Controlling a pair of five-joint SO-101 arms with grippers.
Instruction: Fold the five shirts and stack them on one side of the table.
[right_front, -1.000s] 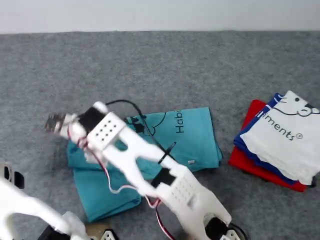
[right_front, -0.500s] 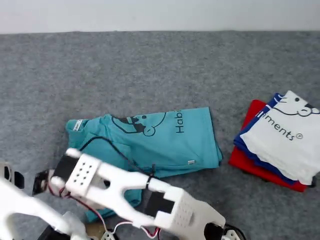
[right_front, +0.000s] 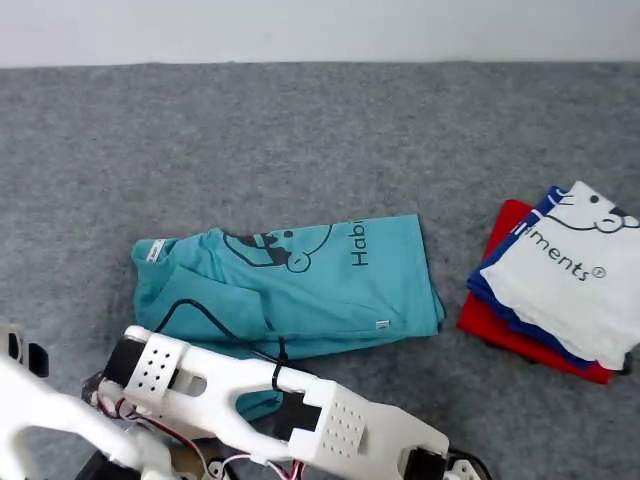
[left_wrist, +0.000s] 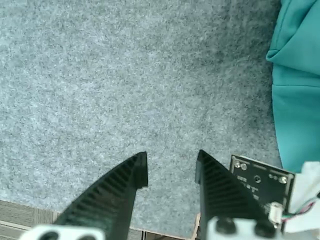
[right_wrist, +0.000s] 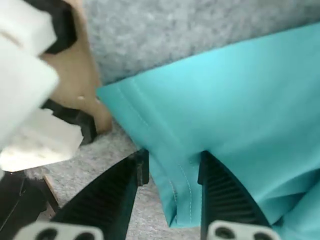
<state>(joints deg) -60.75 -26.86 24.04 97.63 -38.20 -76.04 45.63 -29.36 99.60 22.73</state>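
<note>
The teal shirt (right_front: 310, 275) is laid mid-table, its near left corner hidden by the right arm (right_front: 250, 400). The right gripper (right_wrist: 170, 167) is held apart astride the hem, clamping nothing. The left gripper (left_wrist: 171, 167) is likewise parted and empty. Since the earlier frame, the arm is drawn nearer the table's (right_front: 300, 130) edge.

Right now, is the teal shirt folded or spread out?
Partly folded: the teal shirt lies in overlapping layers, wider than the shirts in the stack.

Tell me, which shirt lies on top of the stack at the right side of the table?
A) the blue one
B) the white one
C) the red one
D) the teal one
B: the white shirt tops the blue shirt and the red shirt, while the teal shirt lies apart.
</note>
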